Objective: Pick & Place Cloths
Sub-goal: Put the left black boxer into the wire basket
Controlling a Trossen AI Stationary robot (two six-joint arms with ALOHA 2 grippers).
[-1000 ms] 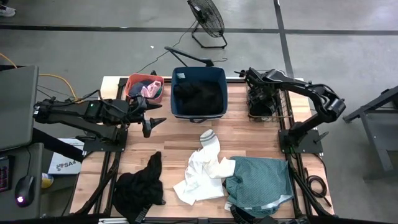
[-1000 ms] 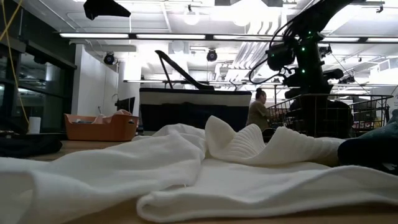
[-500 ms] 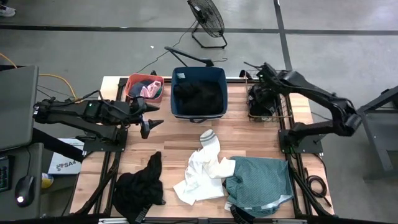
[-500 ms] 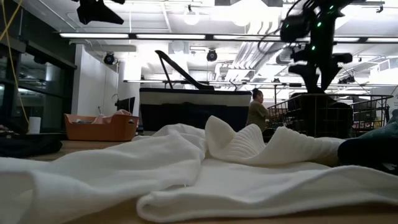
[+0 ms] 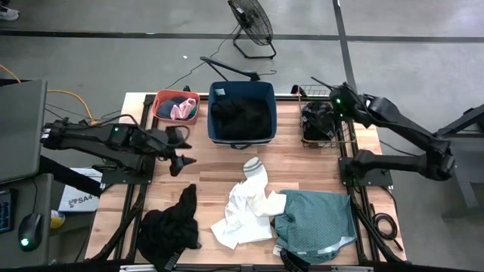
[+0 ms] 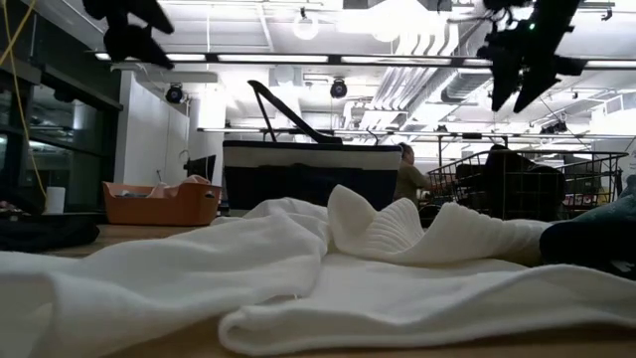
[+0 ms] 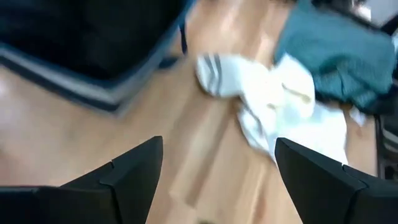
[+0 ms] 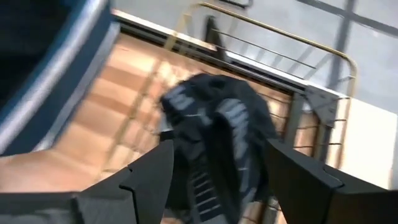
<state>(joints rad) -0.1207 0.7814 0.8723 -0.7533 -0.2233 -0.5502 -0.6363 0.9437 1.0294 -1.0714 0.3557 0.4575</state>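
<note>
hovering right pincer (image 8: 211, 171) above black cloth (image 8: 214, 134)

1. In the high view we look straight down on the whole table (image 5: 227, 162), with floor around it.
2. In the low view we sit at tabletop level, very close to the white cloth (image 6: 298, 268), facing the room.
3. The left wrist view looks down on that white cloth (image 7: 273, 99), shared with the high view.
4. The right wrist view looks closely down into the wire basket (image 8: 323, 81), seen at the high view's upper right.

A robotics lab in an industrial hall: concrete floor (image 5: 91, 60), strip-lit ceiling ducts (image 6: 417, 85), floor fan (image 5: 252, 23).
</note>
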